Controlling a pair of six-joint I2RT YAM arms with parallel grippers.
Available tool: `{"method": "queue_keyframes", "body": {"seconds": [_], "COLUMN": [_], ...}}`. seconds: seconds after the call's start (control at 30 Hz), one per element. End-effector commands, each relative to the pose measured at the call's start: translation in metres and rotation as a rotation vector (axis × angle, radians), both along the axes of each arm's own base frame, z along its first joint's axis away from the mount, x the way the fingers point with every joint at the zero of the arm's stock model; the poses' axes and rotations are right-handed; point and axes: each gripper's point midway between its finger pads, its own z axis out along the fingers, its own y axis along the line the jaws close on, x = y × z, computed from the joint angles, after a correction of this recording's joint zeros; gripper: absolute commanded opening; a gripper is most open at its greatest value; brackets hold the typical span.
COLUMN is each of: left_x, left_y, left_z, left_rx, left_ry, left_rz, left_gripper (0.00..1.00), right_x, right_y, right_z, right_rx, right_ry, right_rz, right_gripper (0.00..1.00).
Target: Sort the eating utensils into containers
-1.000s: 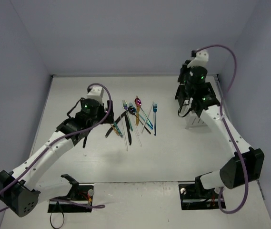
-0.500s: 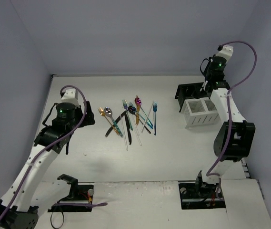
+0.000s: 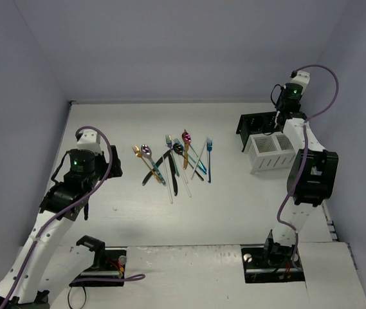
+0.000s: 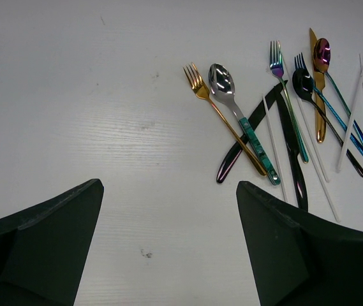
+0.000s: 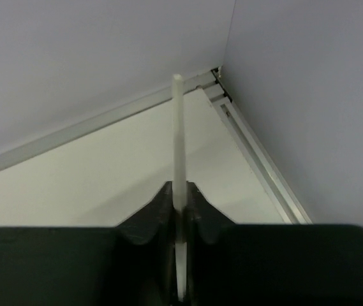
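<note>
Cutlery (image 3: 176, 161) lies fanned in a loose pile on the table (image 3: 234, 193), well left of the white caddy (image 3: 269, 154). One white-handled piece (image 5: 178, 127) stands upright, pinched in the narrow jaws of the right gripper (image 5: 178, 197), just behind the white caddy and over the black caddy (image 3: 250, 122). Left gripper (image 4: 168, 210) hovers spread wide, farther left of the white caddy than the pile.

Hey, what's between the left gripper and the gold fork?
Nothing: only bare table lies between the left gripper and the gold fork, as the left wrist view shows.
</note>
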Motion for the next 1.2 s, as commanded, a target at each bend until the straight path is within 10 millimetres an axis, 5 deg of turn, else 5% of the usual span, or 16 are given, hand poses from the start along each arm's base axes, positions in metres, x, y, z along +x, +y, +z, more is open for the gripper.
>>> {"method": "queue_keyframes", "body": {"seconds": [0.0, 0.23, 0.33, 0.4, 0.53, 0.73, 1.0, 1.17], "left_x": [0.007, 0.010, 0.012, 0.014, 0.016, 0.021, 0.016, 0.014], "left_y": [-0.001, -0.002, -0.002, -0.003, -0.003, -0.001, 0.008, 0.010], "left_z": [0.016, 0.012, 0.013, 0.013, 0.018, 0.021, 0.001, 0.000], "left_rx": [-0.019, -0.035, -0.039, -0.038, -0.028, 0.013, 0.023, 0.024], "left_ry": [-0.059, -0.038, -0.039, -0.036, -0.040, -0.037, 0.012, 0.013], "left_rz": [-0.003, -0.007, -0.009, -0.012, -0.023, -0.029, 0.017, 0.027], "left_gripper": [0.83, 0.83, 0.83, 0.83, 0.83, 0.83, 0.83, 0.83], "right_x": [-0.001, -0.035, -0.058, -0.074, -0.108, -0.141, -0.131, -0.120], "right_y": [0.003, 0.019, 0.048, 0.084, 0.157, 0.237, 0.304, 0.322], "right_z": [0.044, 0.102, 0.113, 0.119, 0.085, 0.028, -0.043, -0.095], "right_rx": [-0.012, 0.013, 0.031, 0.047, 0.143, 0.224, 0.304, 0.344], "right_ry": [-0.112, -0.145, -0.116, -0.099, 0.039, 0.193, 0.341, 0.438], "right_rz": [0.028, 0.026, 0.053, 0.122, 0.270, 0.351, 0.360, 0.322], "right_gripper": [0.24, 0.58, 0.65, 0.66, 0.64, 0.56, 0.47, 0.41]}}
